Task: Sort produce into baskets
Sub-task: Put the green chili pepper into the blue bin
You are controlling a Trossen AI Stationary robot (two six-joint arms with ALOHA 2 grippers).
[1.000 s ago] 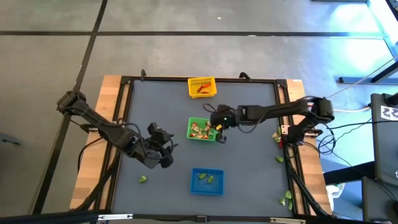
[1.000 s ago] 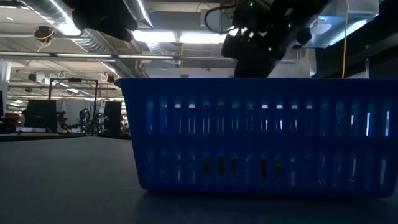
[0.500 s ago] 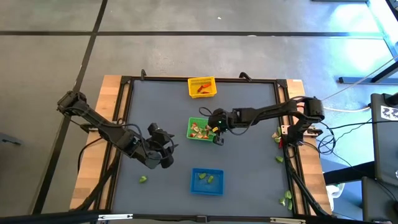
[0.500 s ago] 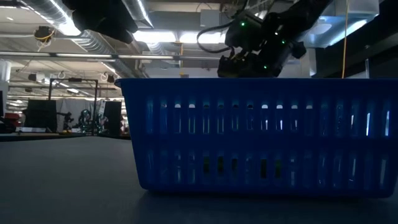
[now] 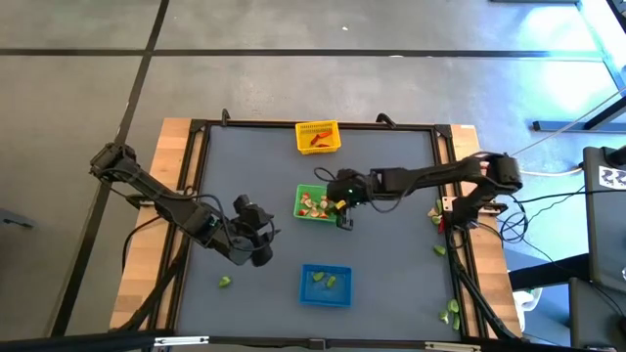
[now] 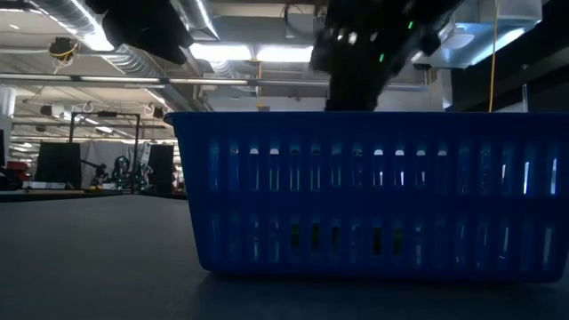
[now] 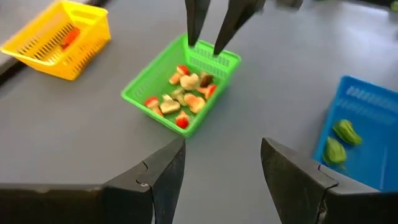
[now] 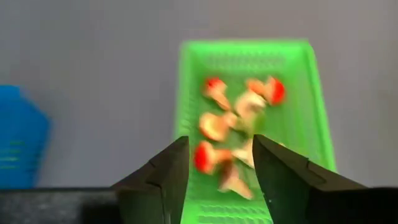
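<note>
Over the middle of the table, the right gripper (image 5: 342, 207) hangs above the green basket (image 5: 315, 204), its two fingers spread apart, and the right wrist view looks straight down between them at a red-and-cream piece (image 8: 206, 156) lying among the others. That looks like a drop-off: nothing is pinched between the fingers now. To do this step well, I'd say the arm should lift straight up and clear the rim before swinging away, so it doesn't hook the mesh wall and drag the basket.

Near the front-left part of the table, the left gripper (image 5: 256, 238) waits, fingers spread and empty. One light green piece (image 5: 225, 282) lies close to the front-left corner, and more green pieces (image 5: 452, 311) sit off along the right edge. The blue basket (image 5: 325, 285) near the front edge holds green ones already, and the yellow basket (image 5: 318, 137) at the back edge holds red pieces. Plenty left to sort.
</note>
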